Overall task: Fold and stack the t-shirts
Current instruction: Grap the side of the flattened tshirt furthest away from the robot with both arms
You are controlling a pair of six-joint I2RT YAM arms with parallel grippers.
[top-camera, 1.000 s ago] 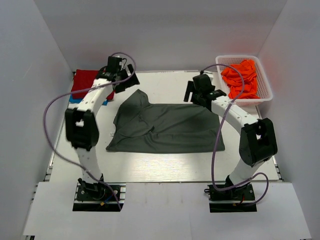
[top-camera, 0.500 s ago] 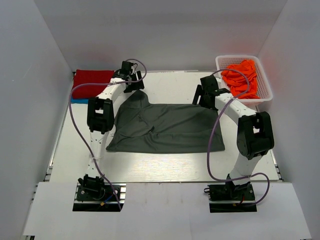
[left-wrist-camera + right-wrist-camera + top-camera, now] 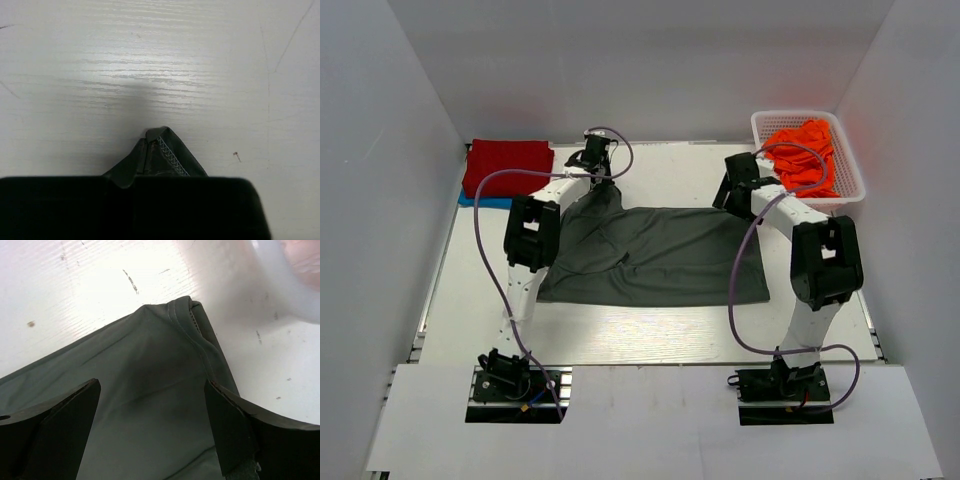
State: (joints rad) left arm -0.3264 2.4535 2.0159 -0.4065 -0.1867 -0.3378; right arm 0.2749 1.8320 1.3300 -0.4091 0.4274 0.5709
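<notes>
A large dark charcoal t-shirt [image 3: 650, 255] lies spread across the middle of the table. My left gripper [image 3: 592, 172] is at its far left corner, shut on it; in the left wrist view the stitched corner [image 3: 167, 152] pokes out past the closed jaws of the left gripper [image 3: 135, 181]. At the shirt's far right corner my right gripper [image 3: 734, 192] is open. In the right wrist view the right gripper [image 3: 150, 410] straddles the cloth [image 3: 145, 390], with the hemmed corner [image 3: 190, 312] just ahead. A red t-shirt [image 3: 507, 165] lies folded on a blue one [image 3: 470, 200]. Orange t-shirts [image 3: 802, 155] fill the basket.
The white lattice basket [image 3: 852, 182] stands at the far right corner, close to the right arm. The red and blue stack is at the far left. White walls enclose the table on three sides. Bare tabletop [image 3: 650, 325] lies in front of the dark shirt.
My left gripper has moved right from the red stack to the dark shirt's far left corner and shut on it. The right gripper has shifted to the far right corner, still open.
</notes>
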